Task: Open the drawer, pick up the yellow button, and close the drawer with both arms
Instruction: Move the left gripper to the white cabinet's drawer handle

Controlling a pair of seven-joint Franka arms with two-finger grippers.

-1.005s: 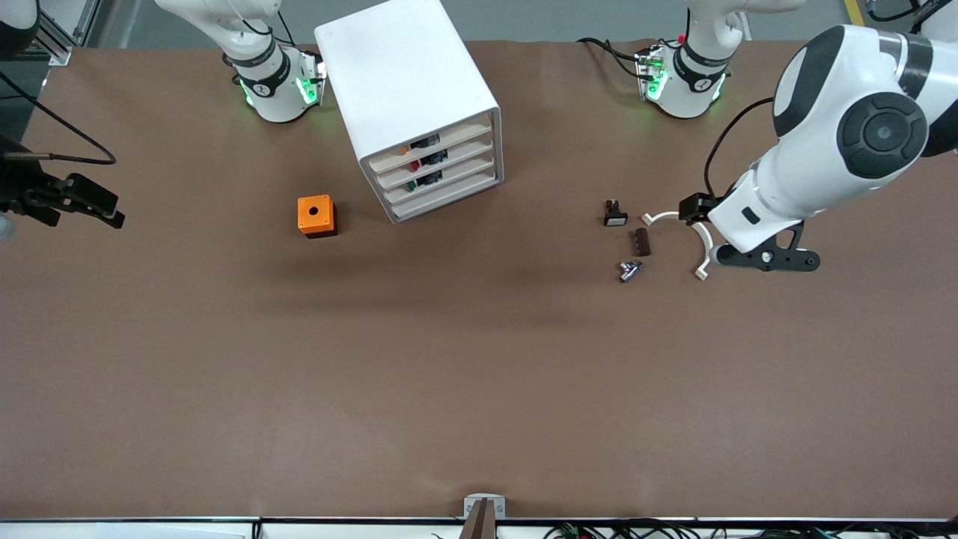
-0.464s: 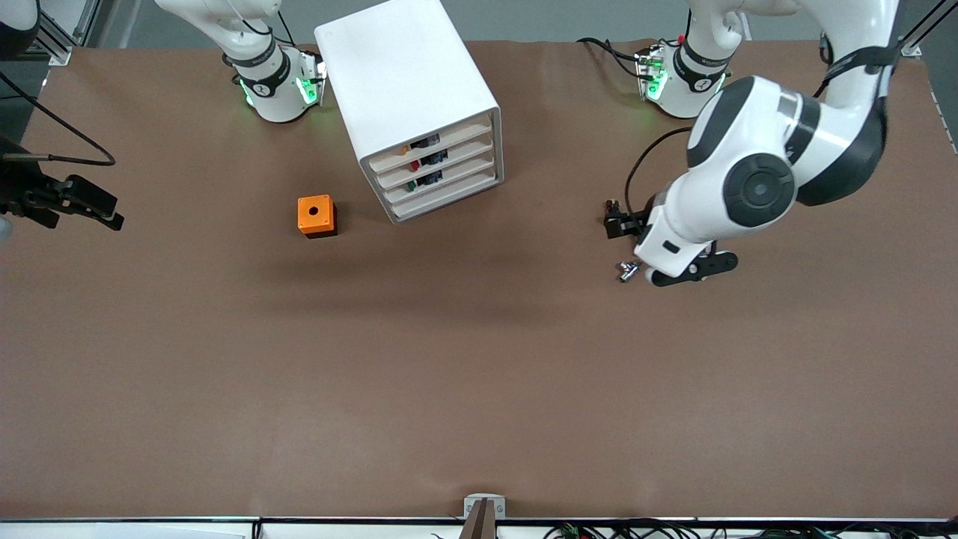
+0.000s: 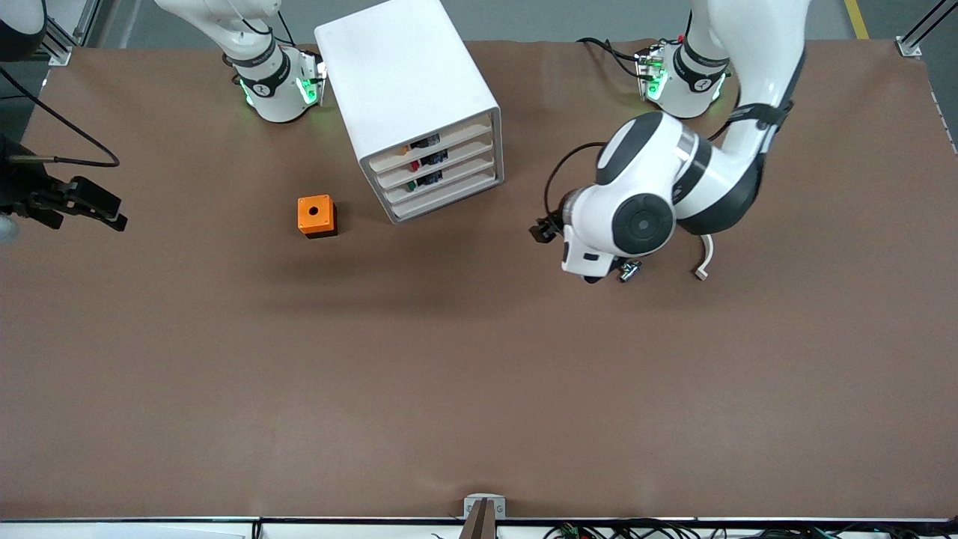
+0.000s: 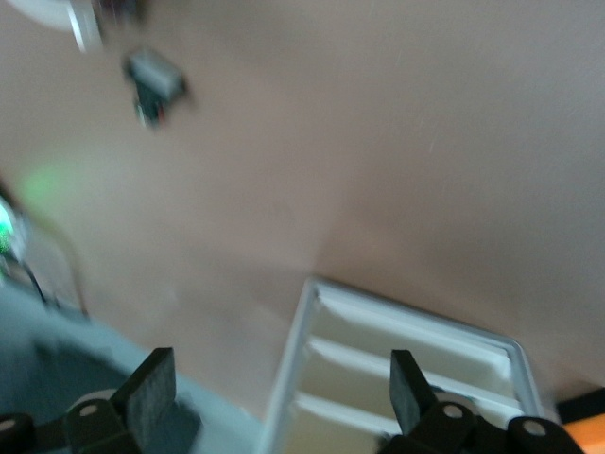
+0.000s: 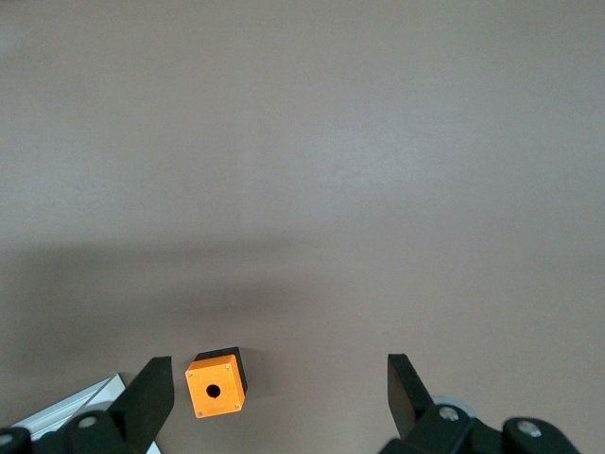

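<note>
The white cabinet (image 3: 408, 82) stands near the robots' bases, all four drawers shut. The top drawer (image 3: 434, 141) shows a tiny orange spot at its front; I cannot tell whether it is the button. My left arm's hand (image 3: 625, 224) hangs over the table between the cabinet and several small parts. The left gripper (image 4: 279, 392) is open and empty and faces the cabinet's drawer fronts (image 4: 406, 364). My right gripper (image 3: 82, 206) waits at the right arm's end of the table. It is open and empty in the right wrist view (image 5: 274, 397).
An orange cube with a hole (image 3: 316, 215) sits beside the cabinet toward the right arm's end, and shows in the right wrist view (image 5: 216, 386). A small silver part (image 3: 629, 271) and a white curved piece (image 3: 703, 258) lie by the left hand. A black-and-white part (image 4: 156, 78) lies farther off.
The left arm has swung from its end of the table toward the cabinet and now covers some of the small parts. The right arm has not moved.
</note>
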